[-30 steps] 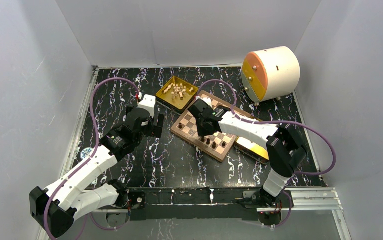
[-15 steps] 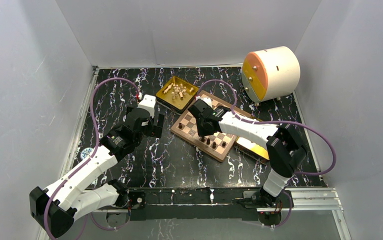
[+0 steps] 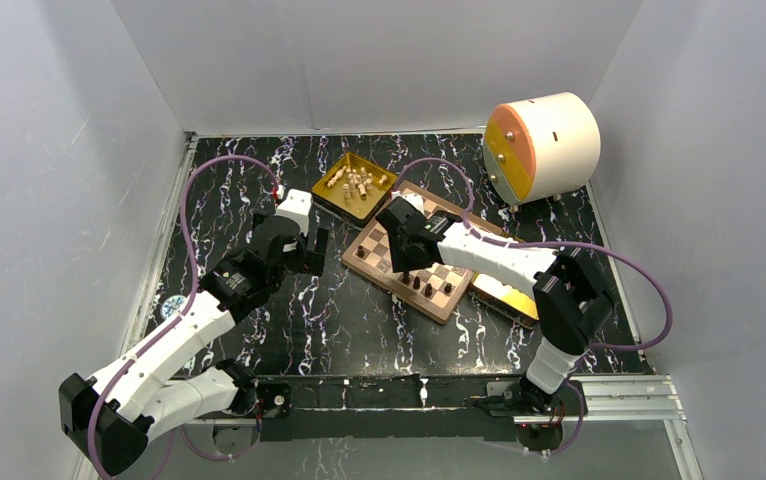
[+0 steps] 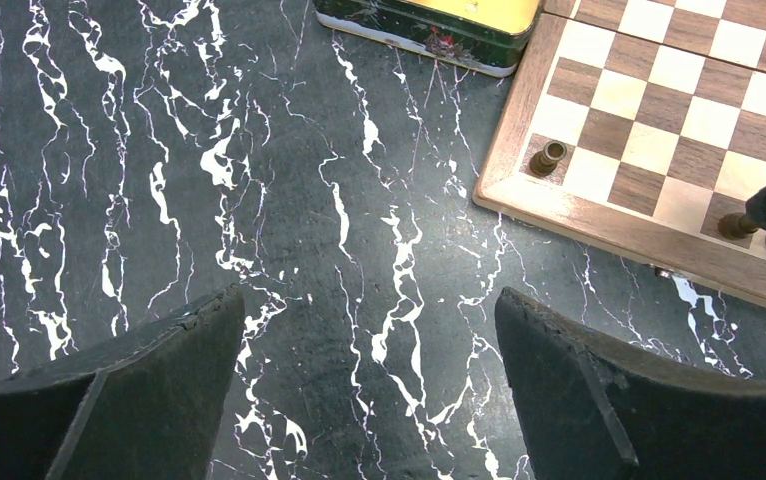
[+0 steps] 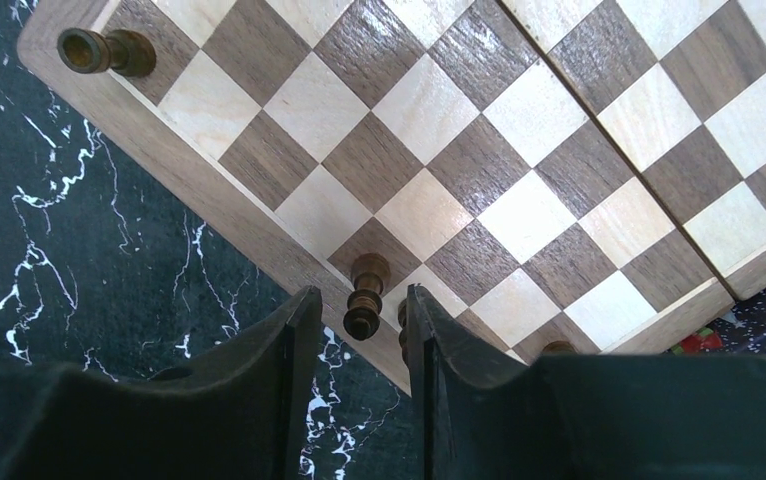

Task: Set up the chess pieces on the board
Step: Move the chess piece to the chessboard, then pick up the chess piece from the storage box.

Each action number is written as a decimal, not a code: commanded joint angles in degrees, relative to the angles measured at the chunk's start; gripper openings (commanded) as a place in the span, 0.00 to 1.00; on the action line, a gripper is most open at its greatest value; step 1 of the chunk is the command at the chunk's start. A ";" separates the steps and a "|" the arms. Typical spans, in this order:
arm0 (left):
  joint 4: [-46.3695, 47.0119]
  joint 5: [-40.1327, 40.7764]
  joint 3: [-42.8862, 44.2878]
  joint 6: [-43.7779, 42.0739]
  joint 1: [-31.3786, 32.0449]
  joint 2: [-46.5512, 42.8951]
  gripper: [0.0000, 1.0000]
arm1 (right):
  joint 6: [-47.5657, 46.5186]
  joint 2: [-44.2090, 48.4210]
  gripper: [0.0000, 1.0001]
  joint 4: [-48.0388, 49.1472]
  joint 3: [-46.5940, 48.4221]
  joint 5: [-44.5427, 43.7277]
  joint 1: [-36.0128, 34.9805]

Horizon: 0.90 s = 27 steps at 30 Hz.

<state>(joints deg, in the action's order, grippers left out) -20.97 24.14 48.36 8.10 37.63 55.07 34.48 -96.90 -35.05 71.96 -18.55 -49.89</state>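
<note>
A dark chess piece (image 5: 364, 295) stands upright on a dark square in the edge row of the board (image 5: 429, 110), between the fingers of the right gripper (image 5: 357, 318). The jaws are parted, with a gap on either side of the piece, so nothing is gripped. From above, the right arm sits where it was a second ago. What is new, as I judge it, is the release, so this piece is placed. A dark rook (image 5: 109, 50) already stands on the board's corner square, and a few more dark pieces (image 3: 427, 288) stand near the same edge. The cream pieces (image 3: 357, 182) lie in the gold tray (image 3: 334, 207) beyond the board's far corner, so most of the work remains. The left gripper (image 4: 367, 300) hovers wide open and empty over the marble table (image 4: 159, 150), just beside the board's rook corner.
</note>
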 commanded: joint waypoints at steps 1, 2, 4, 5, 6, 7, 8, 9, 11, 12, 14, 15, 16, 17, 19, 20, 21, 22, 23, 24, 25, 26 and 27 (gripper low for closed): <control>0.71 -0.46 -0.38 0.24 0.13 0.00 0.94 | -0.41 2.46 0.46 -0.67 3.96 -2.51 0.76; 0.51 -1.21 -0.25 0.37 0.14 0.41 0.96 | -0.50 2.91 0.46 -1.06 4.17 -2.98 0.99; -0.26 -3.31 0.64 0.68 0.15 1.93 0.98 | -1.00 4.25 0.46 -1.37 4.11 -3.76 1.76; -1.10 -4.52 1.37 1.12 0.12 3.02 0.98 | -1.12 4.91 0.46 -1.67 3.94 -4.00 2.60; -1.81 -5.75 2.11 1.33 0.10 4.17 0.98 | -1.27 5.58 0.45 -1.95 3.77 -4.14 3.31; -2.42 -6.78 2.76 1.45 0.16 5.18 0.98 | -1.38 6.23 0.45 -2.29 3.44 -4.41 4.16; -2.84 -7.66 3.37 1.60 0.17 6.08 0.98 | -1.43 6.98 0.45 -2.57 3.07 -4.58 4.87; -3.04 -8.33 3.60 1.84 0.12 6.72 0.98 | -1.43 7.71 0.44 -2.77 2.69 -4.64 5.86; -3.04 -9.85 3.88 2.44 0.16 7.51 0.97 | -1.43 9.39 0.44 -3.36 1.83 -4.75 7.83; -2.79 -10.75 3.93 2.64 0.09 7.66 0.97 | -1.39 10.24 0.43 -3.50 1.27 -5.16 8.74; -2.27 -12.98 4.06 2.90 0.05 7.77 0.97 | -1.35 12.00 0.43 -3.78 -0.17 -5.60 10.93; -2.08 -13.76 4.17 2.85 0.07 7.94 0.96 | -1.36 12.89 0.43 -3.86 -1.10 -5.51 12.28; -2.06 -14.03 4.39 2.83 0.06 7.86 0.95 | -1.35 13.57 0.43 -3.86 -2.00 -5.43 13.65; -2.06 -13.80 4.53 2.73 0.06 7.32 0.94 | -1.34 14.25 0.42 -3.97 -2.94 -5.38 15.05; -1.53 -12.38 4.16 2.36 0.03 5.39 0.93 | -1.57 15.71 0.40 -3.74 -4.91 -5.45 17.84; -0.92 -11.50 3.53 2.14 0.02 4.15 0.93 | -1.77 16.87 0.39 -3.21 -6.11 -5.40 19.25; -0.37 -10.46 2.85 1.84 0.07 2.86 0.92 | -2.12 17.70 0.39 -2.62 -7.31 -5.18 20.57; 0.20 -9.35 2.08 1.65 0.07 1.78 0.92 | -2.34 18.35 0.37 -2.16 -8.23 -4.97 22.08; 0.63 -8.24 1.25 1.43 0.08 0.71 0.92 | -2.50 19.02 0.37 -1.62 -9.40 -4.82 23.35; 1.07 -7.40 0.28 1.26 0.00 -0.05 0.91 | -2.57 19.60 0.36 -1.15 -10.32 -4.75 24.76; 1.41 -6.80 -0.43 1.16 0.07 -0.61 0.91 | -2.58 20.09 0.35 -0.44 -11.16 -4.49 26.50; 1.64 -6.57 -0.94 1.06 0.08 -0.92 0.91 | -2.58 20.47 0.35 0.42 -12.08 -4.01 27.71; 1.64 -6.53 -1.24 0.97 0.08 -1.00 0.91 | -2.58 20.77 0.35 1.35 -12.85 -3.26 28.87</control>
<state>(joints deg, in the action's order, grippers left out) -21.04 14.48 48.99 9.96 37.63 56.14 32.56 -79.15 -37.50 61.28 -22.37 -24.93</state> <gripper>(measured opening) 0.914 0.352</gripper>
